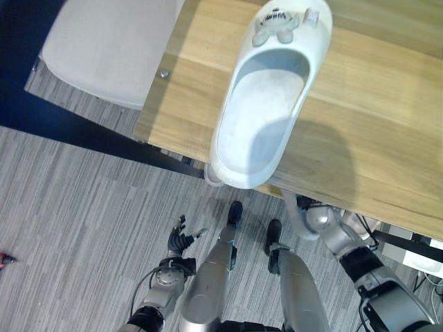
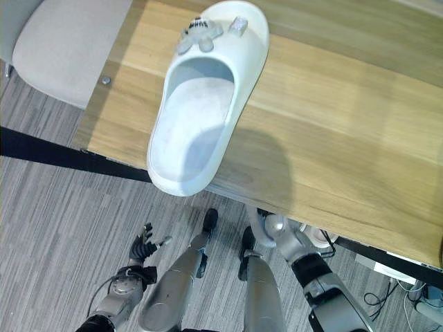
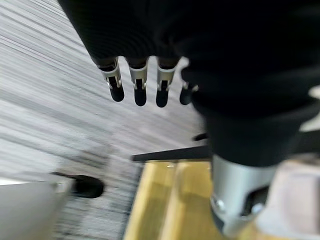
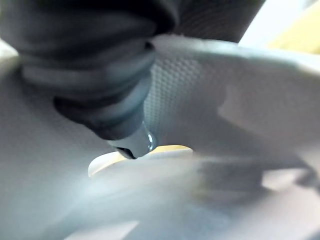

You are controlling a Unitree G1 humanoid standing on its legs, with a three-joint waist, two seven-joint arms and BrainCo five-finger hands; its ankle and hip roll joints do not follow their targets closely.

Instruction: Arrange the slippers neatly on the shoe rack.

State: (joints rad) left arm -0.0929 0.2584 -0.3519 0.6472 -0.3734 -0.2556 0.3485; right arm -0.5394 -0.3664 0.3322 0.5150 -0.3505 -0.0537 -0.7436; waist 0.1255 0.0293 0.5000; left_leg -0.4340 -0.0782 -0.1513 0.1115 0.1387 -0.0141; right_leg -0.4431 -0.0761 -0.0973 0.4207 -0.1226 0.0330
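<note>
— Head camera first. Where was the slipper, and which step were you on?

— In the left eye view the white slipper [image 1: 266, 104] lay on the wooden rack top [image 1: 374, 131], its heel hanging just over the near edge and its toe, with the small charms on it, pointing away from me toward the far edge. Its long axis ran near to far, tilted a little to my right. I judged I was in the placing step: a second slipper, in my right hand, was going onto the shelf below the rack top. My left hand [image 1: 181, 239] hung low over the carpet [image 1: 76, 207], fingers loosely spread, holding nothing. My right arm reached up under the near edge below the heel.

— And the right eye view?

— Same layout. A grey padded seat [image 2: 62, 48] sat beside the rack's left edge.

— Left wrist view?

— My left hand's fingers [image 3: 140, 90] pointed straight out over the carpet, empty.

— Right wrist view?

— My right hand [image 4: 120, 125] held the second slipper, its surface pale and textured.

— Next move?

— I judged it called for setting the held slipper on the lower shelf and letting go.
</note>
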